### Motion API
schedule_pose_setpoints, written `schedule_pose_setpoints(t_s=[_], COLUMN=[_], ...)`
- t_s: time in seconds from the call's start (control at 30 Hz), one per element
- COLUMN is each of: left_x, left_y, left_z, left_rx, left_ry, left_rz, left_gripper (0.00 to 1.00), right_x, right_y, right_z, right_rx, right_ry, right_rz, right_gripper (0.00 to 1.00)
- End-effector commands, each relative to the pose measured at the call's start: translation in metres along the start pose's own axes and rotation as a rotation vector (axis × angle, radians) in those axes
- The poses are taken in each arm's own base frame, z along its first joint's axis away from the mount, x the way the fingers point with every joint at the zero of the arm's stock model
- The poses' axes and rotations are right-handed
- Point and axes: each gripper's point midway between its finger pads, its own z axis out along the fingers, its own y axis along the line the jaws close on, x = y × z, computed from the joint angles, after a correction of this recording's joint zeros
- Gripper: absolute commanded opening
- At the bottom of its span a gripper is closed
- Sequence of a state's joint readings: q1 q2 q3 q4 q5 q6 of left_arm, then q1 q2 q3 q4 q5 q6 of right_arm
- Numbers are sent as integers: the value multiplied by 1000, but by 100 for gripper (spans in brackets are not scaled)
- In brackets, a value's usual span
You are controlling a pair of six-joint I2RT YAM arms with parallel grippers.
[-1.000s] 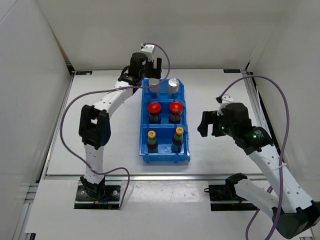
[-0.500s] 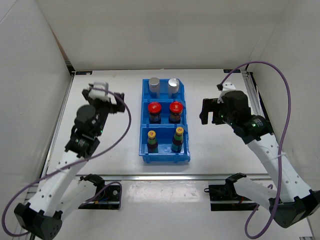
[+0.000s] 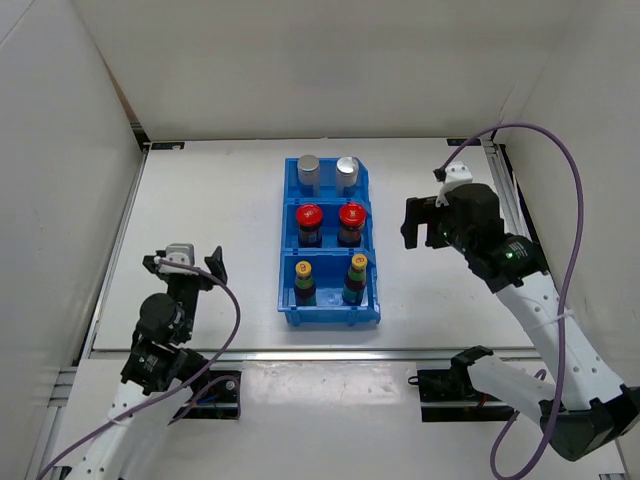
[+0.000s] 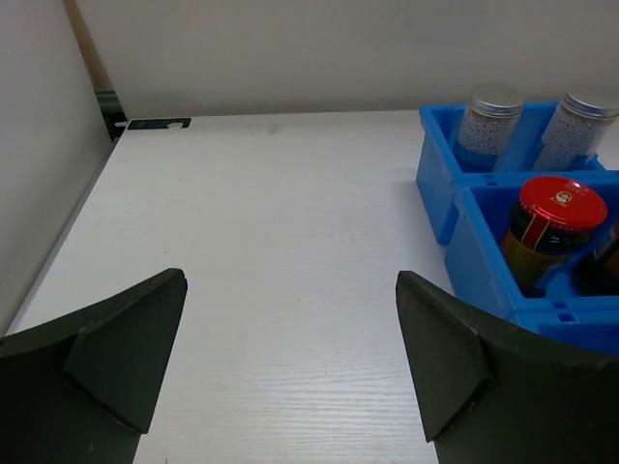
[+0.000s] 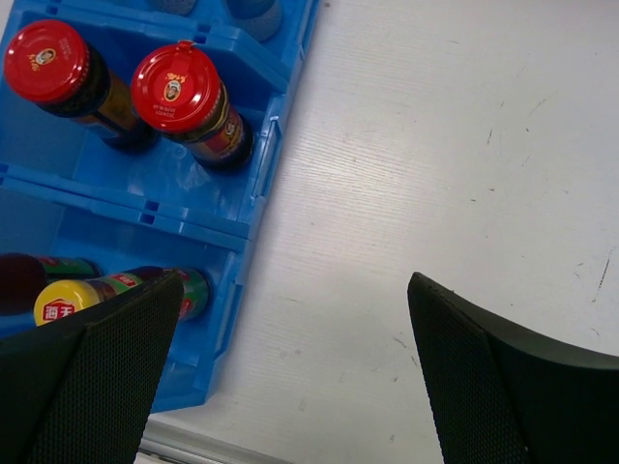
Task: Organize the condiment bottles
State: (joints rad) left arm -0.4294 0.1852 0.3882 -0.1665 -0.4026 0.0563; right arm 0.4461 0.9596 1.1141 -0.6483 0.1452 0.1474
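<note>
Six condiment bottles stand in the blue bin. Two silver-capped bottles fill the far compartment, two red-capped bottles the middle one, two yellow-capped bottles the near one. My left gripper is open and empty, raised at the left, well apart from the bin. My right gripper is open and empty, just right of the bin. The left wrist view shows a silver-capped bottle and a red-capped bottle. The right wrist view shows red caps and a yellow cap.
White walls close the table on the left, back and right. A metal rail runs along the near edge. A purple cable loops above the right arm. The bin's wall lies left of my right gripper.
My left arm has pulled back from the silver-capped bottles at the bin's far end to the left side, empty. My right gripper has shifted slightly up and stays beside the bin.
</note>
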Motion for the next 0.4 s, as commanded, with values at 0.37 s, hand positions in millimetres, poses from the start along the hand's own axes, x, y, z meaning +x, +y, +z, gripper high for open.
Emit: schedule_pose_setpoints(t_s=[0.37], left_x=[40], left_y=[-14], left_z=[18], left_rx=[6], left_ry=[145], left_rz=[-24], left_gripper=[100], right_x=[-22], right_y=[-1], right_z=[-2], right_rx=[21], right_ry=[-55], right_rz=[57], right_gripper=[100])
